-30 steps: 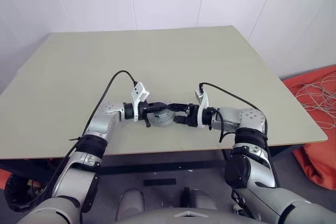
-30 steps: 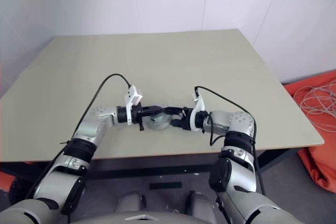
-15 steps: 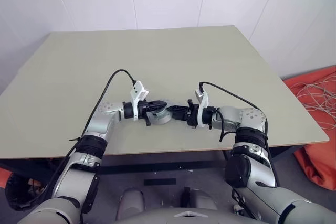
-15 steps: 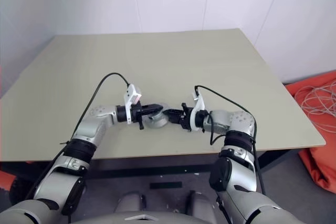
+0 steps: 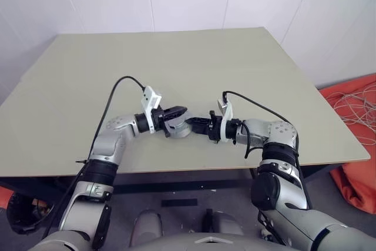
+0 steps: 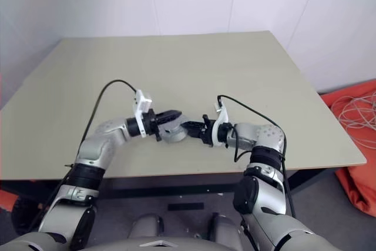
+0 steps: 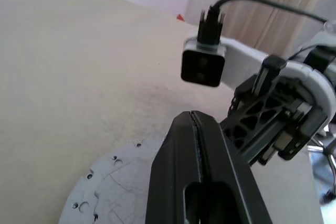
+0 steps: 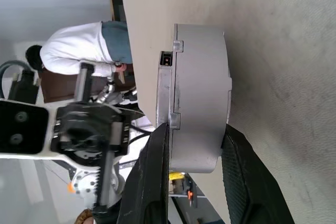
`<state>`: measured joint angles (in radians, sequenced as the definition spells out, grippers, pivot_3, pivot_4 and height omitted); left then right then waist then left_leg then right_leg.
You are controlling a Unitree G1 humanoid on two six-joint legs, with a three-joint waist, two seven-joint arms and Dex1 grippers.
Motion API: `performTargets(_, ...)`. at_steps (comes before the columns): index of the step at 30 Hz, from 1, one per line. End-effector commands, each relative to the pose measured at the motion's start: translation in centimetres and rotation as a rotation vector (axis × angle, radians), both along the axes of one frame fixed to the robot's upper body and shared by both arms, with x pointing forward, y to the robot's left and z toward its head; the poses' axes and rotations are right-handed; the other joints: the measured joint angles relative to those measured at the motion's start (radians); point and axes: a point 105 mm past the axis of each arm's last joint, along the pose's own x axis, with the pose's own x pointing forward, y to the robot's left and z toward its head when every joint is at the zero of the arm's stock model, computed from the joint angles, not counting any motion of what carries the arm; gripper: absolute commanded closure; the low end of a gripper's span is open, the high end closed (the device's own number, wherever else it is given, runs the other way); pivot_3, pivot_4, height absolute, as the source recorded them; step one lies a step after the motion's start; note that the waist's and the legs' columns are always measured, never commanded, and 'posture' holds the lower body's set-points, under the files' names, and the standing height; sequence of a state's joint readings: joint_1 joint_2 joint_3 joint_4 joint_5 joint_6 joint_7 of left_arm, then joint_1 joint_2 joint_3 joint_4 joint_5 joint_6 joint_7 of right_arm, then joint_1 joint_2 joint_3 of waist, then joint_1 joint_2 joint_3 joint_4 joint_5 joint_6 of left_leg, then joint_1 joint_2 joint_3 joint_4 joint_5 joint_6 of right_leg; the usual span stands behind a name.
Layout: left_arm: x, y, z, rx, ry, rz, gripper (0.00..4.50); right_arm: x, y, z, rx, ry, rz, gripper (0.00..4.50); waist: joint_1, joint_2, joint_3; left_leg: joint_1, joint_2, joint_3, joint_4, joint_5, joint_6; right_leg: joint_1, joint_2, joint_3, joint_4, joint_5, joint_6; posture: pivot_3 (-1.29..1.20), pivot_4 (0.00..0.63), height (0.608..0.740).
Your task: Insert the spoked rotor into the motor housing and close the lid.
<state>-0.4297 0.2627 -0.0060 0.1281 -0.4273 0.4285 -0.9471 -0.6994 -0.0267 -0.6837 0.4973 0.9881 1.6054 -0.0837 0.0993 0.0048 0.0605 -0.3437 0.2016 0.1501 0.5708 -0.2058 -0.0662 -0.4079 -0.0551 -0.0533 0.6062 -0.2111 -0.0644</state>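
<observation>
- Left pincer [image 5: 178,111] was shut, its two black fingers [image 7: 210,156] pressed flat together with nothing between them.
- It hung just above the motor housing [image 5: 179,130], pointing across toward my right pincer [image 5: 194,122].
- Right pincer's fingers [image 8: 152,182] stood partly apart, one to either side of the housing's wall (I could not tell whether they actually pinched it).
- Both pincers met nose to nose over the housing, at the near middle of the table [image 5: 176,57].
- The housing sat on the table as a grey round drum with a flat flange plate; my left wrist view showed a pale face with small holes at its edge.
- I could not make out the rotor or the lid as separate parts.
- Beyond the table edge stood a person in a white top [image 8: 79,51].
- Orange cloth with pale cable [image 5: 352,104] lay on the floor at my right.
</observation>
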Motion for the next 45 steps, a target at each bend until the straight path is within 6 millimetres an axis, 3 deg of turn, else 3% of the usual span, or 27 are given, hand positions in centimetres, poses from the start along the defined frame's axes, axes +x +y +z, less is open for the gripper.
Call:
performTargets(1,-1.2,1.2,3.8,-0.123,-0.045,0.041,4.50,0.8,0.2,2.4,0.062,-0.077,-0.002,3.35,0.000,0.000,0.000,0.000,0.000,0.000,0.000,0.000,0.000,0.000,0.000,0.000,0.000,0.000,0.000,0.00,0.000,0.740)
performTargets(5,-2.9,3.2,4.7,-0.284,0.063,0.157,4.50,1.1,-0.1,2.6,0.066,-0.082,-0.020,3.35,-0.003,0.000,0.000,0.000,0.000,0.000,0.000,0.000,0.000,0.000,0.000,0.000,0.000,0.000,0.000,0.00,0.000,0.740)
performTargets(8,-5.1,4.1,3.3,-0.373,0.214,0.199,4.50,1.5,-0.1,3.2,0.077,-0.098,-0.028,3.35,-0.005,0.000,0.000,0.000,0.000,0.000,0.001,0.000,0.000,0.000,0.000,-0.001,0.000,0.000,-0.001,0.00,0.000,0.740)
performTargets(11,-6.9,5.2,1.3,-0.477,0.373,0.258,3.95,1.7,0.3,3.9,0.083,-0.115,-0.017,3.35,-0.003,0.000,0.000,0.000,0.001,0.000,0.001,0.000,0.000,0.000,0.001,-0.001,0.000,-0.003,0.004,0.00,0.000,0.740)
performTargets(15,-8.5,6.5,-0.5,-0.626,0.528,0.324,2.74,1.8,0.8,4.4,0.083,-0.129,-0.001,3.35,-0.001,0.000,0.001,0.000,0.002,0.000,0.003,0.000,0.000,0.000,0.002,-0.001,0.000,-0.005,0.008,0.00,0.000,0.740)
performTargets(23,-9.5,7.0,-3.0,-0.837,0.751,0.413,0.06,2.2,1.5,6.2,0.113,-0.178,0.015,3.35,0.000,0.000,0.000,-0.001,0.002,0.000,0.005,0.000,0.000,0.001,0.004,-0.001,0.000,-0.004,0.009,0.00,0.000,0.740)
performTargets(29,-9.5,6.3,-3.8,-0.915,0.839,0.407,0.00,2.0,2.5,7.9,0.154,-0.232,0.046,3.35,0.000,0.000,0.000,-0.001,0.003,-0.001,0.005,0.000,0.000,0.001,0.006,-0.001,-0.001,-0.004,0.010,0.00,0.000,0.740)
performTargets(45,-6.8,5.6,-1.4,-1.078,0.758,0.253,0.00,0.0,4.4,8.9,0.177,-0.277,0.106,3.35,0.000,-0.001,0.000,0.000,0.003,-0.001,0.005,0.000,0.000,0.002,0.006,-0.001,0.000,-0.001,0.014,0.00,0.000,0.740)
